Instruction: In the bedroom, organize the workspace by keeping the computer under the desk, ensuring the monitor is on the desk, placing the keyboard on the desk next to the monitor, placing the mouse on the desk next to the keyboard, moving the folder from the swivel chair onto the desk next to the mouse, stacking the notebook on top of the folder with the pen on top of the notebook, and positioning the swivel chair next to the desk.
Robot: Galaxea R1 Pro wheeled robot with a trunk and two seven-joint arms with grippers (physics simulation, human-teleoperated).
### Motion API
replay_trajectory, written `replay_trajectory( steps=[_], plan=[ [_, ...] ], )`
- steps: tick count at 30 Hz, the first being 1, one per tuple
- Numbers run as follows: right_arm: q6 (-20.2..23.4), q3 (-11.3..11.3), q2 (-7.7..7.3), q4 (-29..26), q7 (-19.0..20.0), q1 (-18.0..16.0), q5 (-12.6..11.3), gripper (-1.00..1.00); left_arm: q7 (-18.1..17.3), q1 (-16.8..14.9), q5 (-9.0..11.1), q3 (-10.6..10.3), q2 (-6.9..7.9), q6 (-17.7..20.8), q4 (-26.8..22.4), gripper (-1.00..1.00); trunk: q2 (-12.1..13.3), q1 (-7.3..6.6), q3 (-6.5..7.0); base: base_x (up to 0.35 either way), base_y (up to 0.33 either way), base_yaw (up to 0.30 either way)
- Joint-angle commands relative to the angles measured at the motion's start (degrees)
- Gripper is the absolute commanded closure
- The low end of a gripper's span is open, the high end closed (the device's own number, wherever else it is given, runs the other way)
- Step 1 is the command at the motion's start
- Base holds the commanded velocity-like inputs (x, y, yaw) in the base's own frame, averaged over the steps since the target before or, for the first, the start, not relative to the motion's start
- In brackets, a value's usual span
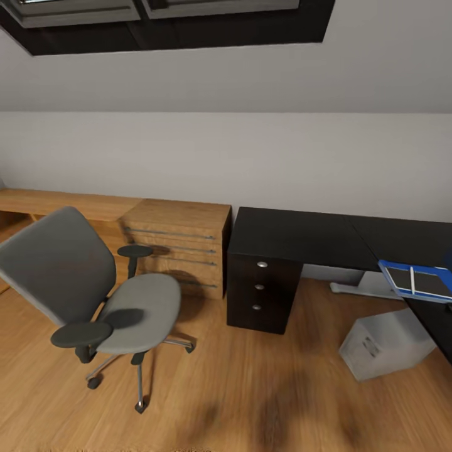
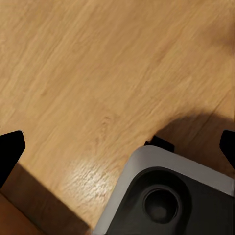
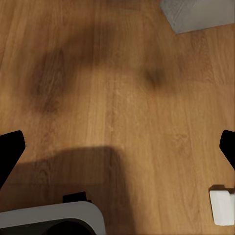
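The grey swivel chair (image 1: 107,295) stands on the wood floor at the left, its seat bare, apart from the black desk (image 1: 295,238). At the desk's right end lies the blue folder (image 1: 392,271), with the grey notebook (image 1: 432,284) on it and the white pen (image 1: 412,280) across the notebook. The grey computer (image 1: 383,342) sits on the floor under the desk; a corner of the computer (image 3: 200,14) appears in the right wrist view. My left gripper (image 2: 120,146) and right gripper (image 3: 120,147) hang open over bare floor, holding nothing. Monitor, keyboard and mouse are out of view.
A light-wood dresser (image 1: 179,242) and a low wooden shelf (image 1: 56,202) line the wall behind the chair. The desk's three-drawer block (image 1: 258,289) faces open floor. My own base (image 2: 166,196) sits below the left gripper.
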Motion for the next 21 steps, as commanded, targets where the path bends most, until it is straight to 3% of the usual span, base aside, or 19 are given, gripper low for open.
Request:
replay_trajectory(
  steps=[1,6,21],
  plan=[
    [-0.07,0.49,0.02,0.1,-0.58,-0.04,0.16,-1.0,0.49,0.02,0.39,-0.48,0.05,-0.72,-0.17,-1.0,-0.03,0.0,-0.09,0.0,0.0,0.228],
    [-0.03,0.49,0.02,0.1,-0.67,-0.03,0.16,-1.0,0.5,0.02,0.65,-0.58,0.05,-2.71,-0.18,-1.0,-0.03,0.0,-0.34,0.0,0.0,0.227],
    [0.03,0.26,-0.19,0.02,-0.67,-0.03,0.07,-1.0,0.91,0.02,0.95,-0.31,0.32,-3.07,0.08,-1.0,-0.03,0.0,-1.24,0.0,0.0,0.206]
  ],
)
